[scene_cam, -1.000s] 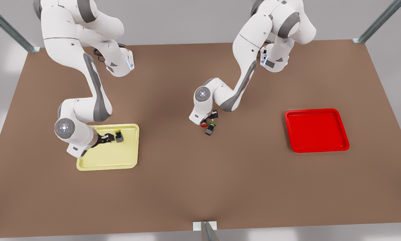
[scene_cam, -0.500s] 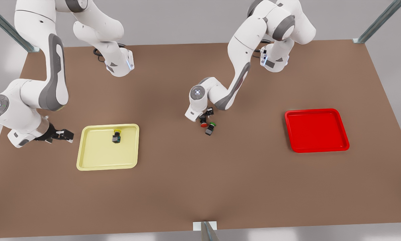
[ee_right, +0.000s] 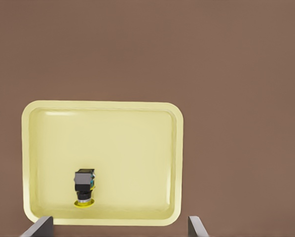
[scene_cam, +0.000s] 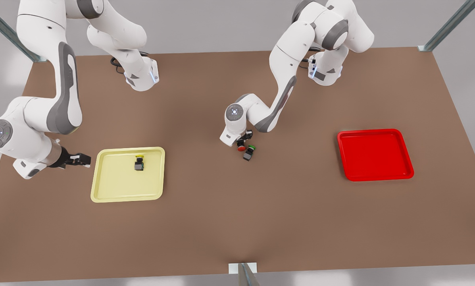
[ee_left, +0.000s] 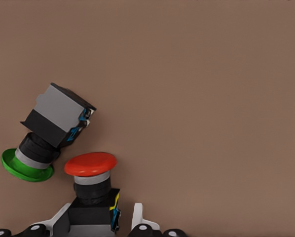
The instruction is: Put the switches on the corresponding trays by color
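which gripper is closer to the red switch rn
Left. The left gripper sits right at the red switch, its fingers flanking the dark body near the table's middle. The right gripper hangs open far off, outside the yellow tray.

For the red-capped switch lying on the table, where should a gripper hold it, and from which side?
Grip the red switch across the flat sides of its dark boxy body, not the round cap, coming from the body end. It lies on its side, and the green switch crowds the cap end. The left gripper already straddles that body.
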`<state>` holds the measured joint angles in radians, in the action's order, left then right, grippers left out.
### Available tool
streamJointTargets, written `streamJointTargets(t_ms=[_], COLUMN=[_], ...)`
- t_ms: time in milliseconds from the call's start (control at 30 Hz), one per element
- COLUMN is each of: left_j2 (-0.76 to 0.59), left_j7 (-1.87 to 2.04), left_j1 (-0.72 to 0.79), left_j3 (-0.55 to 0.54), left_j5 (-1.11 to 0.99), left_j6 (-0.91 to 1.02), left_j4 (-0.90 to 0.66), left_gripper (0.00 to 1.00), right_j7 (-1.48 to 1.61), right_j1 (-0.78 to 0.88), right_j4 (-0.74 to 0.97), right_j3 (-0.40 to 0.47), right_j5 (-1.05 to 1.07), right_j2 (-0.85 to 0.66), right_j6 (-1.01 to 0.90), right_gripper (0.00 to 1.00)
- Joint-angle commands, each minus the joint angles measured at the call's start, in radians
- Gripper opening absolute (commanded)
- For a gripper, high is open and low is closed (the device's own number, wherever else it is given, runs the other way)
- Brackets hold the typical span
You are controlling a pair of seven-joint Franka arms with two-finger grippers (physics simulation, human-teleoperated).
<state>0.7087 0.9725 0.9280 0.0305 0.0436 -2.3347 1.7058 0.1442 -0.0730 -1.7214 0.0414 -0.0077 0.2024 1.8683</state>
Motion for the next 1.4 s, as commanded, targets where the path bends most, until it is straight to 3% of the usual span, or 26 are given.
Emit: streamJointTargets(t_ms=[0,667,833,933,1167,1300,1367], left_j2=[0.0,0.009,-0.054,-0.107,-0.183,-0.281,-0.367], left_j7=[0.0,0.006,0.005,-0.075,-0.587,-0.827,-0.951], left_j1=[0.0,0.0,-0.005,-0.011,-0.009,-0.008,-0.006], left_j3=[0.0,0.0,0.011,0.086,0.396,0.525,0.586], left_j5=[-0.001,-0.001,-0.001,0.005,0.116,0.116,0.114], left_j6=[0.0,-0.005,0.095,0.158,0.357,0.338,0.206], left_j4=[0.0,-0.002,-0.031,-0.045,-0.002,0.166,0.354], left_gripper=[0.56,0.51,0.51,0.51,0.51,0.51,0.51], right_j7=[0.002,0.051,0.051,0.048,0.04,0.043,0.043], right_j1=[-0.001,-0.01,-0.01,-0.008,0.002,0.001,0.001], right_j4=[0.0,0.017,0.017,0.019,0.026,0.028,0.028], right_j3=[0.0,0.008,0.009,0.009,0.008,0.008,0.008], right_j5=[0.0,0.0,0.0,0.0,0.0,0.002,0.002], right_j2=[0.0,0.009,0.008,0.009,0.015,0.015,0.015], right_j6=[-0.001,-0.001,-0.001,-0.001,-0.001,-0.001,-0.001], right_gripper=[1.0,1.0,1.0,1.0,1.0,1.0,1.0])
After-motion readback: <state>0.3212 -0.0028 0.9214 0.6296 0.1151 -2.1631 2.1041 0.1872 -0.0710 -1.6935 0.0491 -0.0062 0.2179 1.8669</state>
